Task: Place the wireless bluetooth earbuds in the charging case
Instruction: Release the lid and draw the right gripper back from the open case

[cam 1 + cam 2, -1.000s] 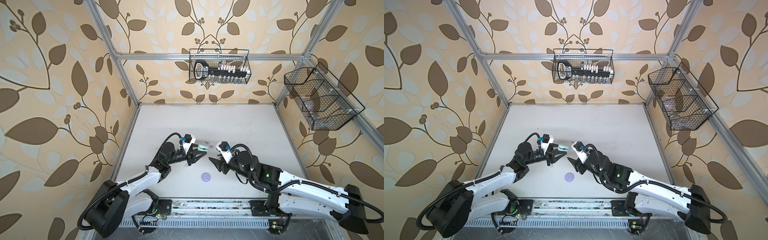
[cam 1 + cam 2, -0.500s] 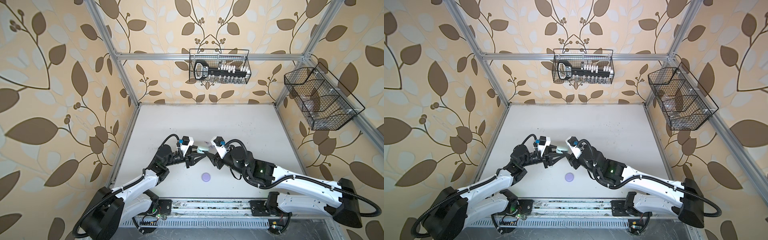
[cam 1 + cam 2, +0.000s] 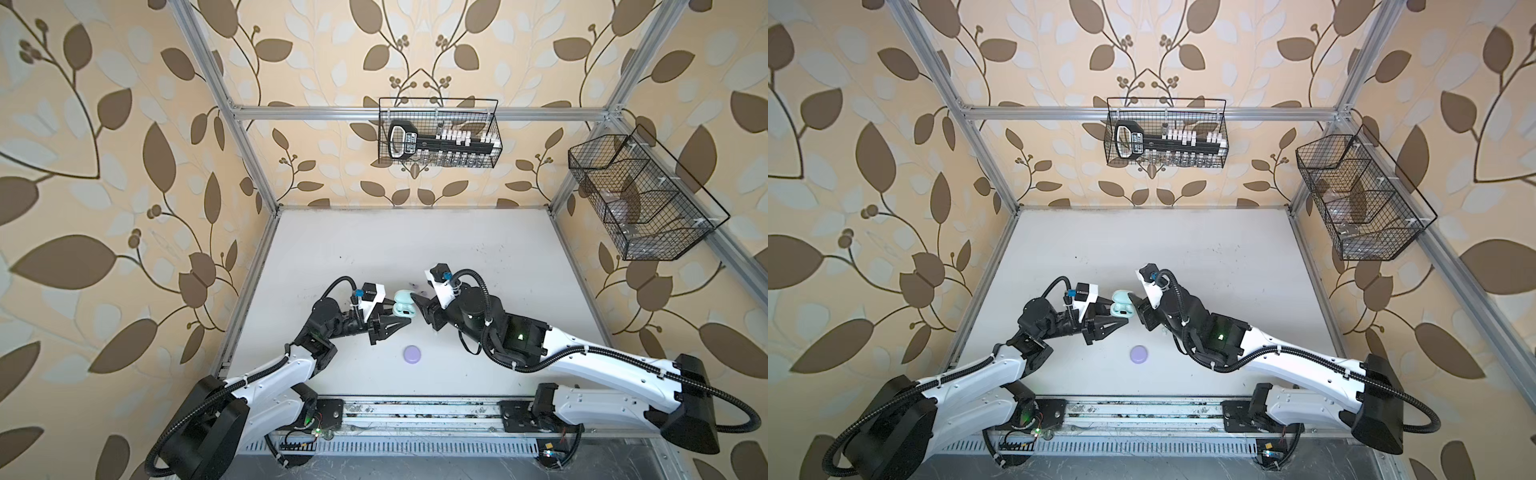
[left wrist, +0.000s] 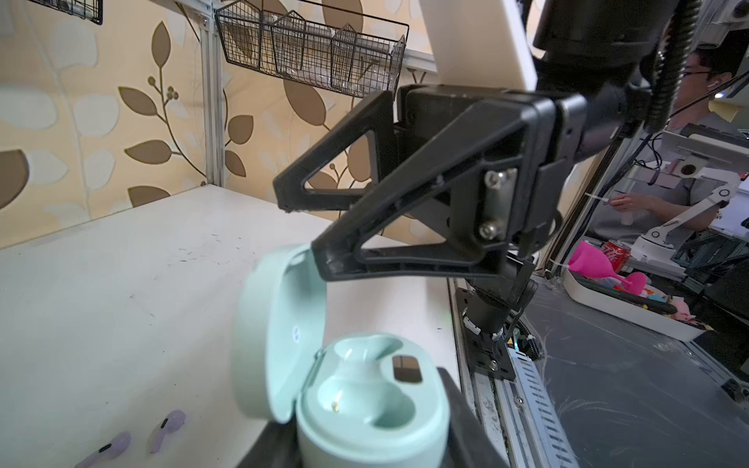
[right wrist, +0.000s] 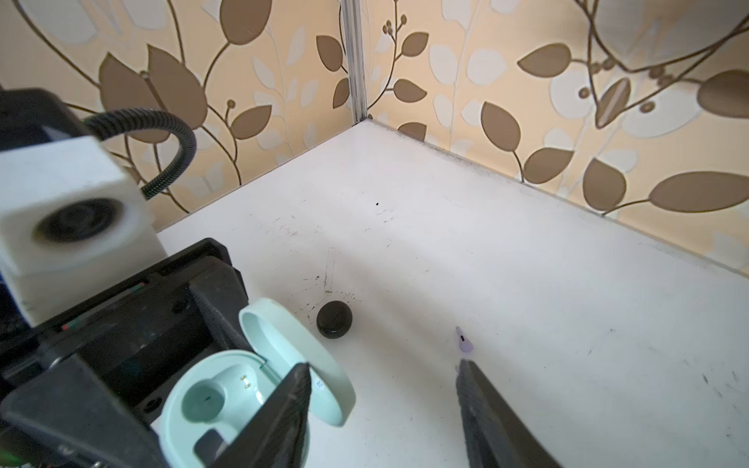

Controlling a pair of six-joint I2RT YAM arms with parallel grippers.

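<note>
My left gripper [image 3: 397, 316] [image 3: 1118, 316] [image 4: 364, 445] is shut on the mint charging case [image 3: 402, 306] [image 3: 1121, 306] [image 4: 364, 405] [image 5: 215, 401]. It holds the case upright above the table, lid swung open, and both sockets look empty. My right gripper [image 3: 420, 309] [image 3: 1136, 309] [image 5: 383, 370] [image 4: 300, 227] stands open right beside it, with one fingertip against the lid's rim [image 4: 283, 291]. Two lilac earbuds [image 4: 117, 445] [image 4: 168, 425] lie on the table below the case. In the right wrist view, one lilac earbud [image 5: 463, 342] lies just past the other fingertip.
A round lilac case [image 3: 412, 354] [image 3: 1138, 354] lies shut on the table nearer the front. In the right wrist view, a round black case [image 5: 334, 319] sits on the table beyond the mint lid. Wire baskets hang on the back wall [image 3: 438, 133] and the right wall [image 3: 640, 199].
My right gripper has moved toward the back, up to the mint case's lid, and its jaws have narrowed slightly. The left gripper has kept its grip on the case.
</note>
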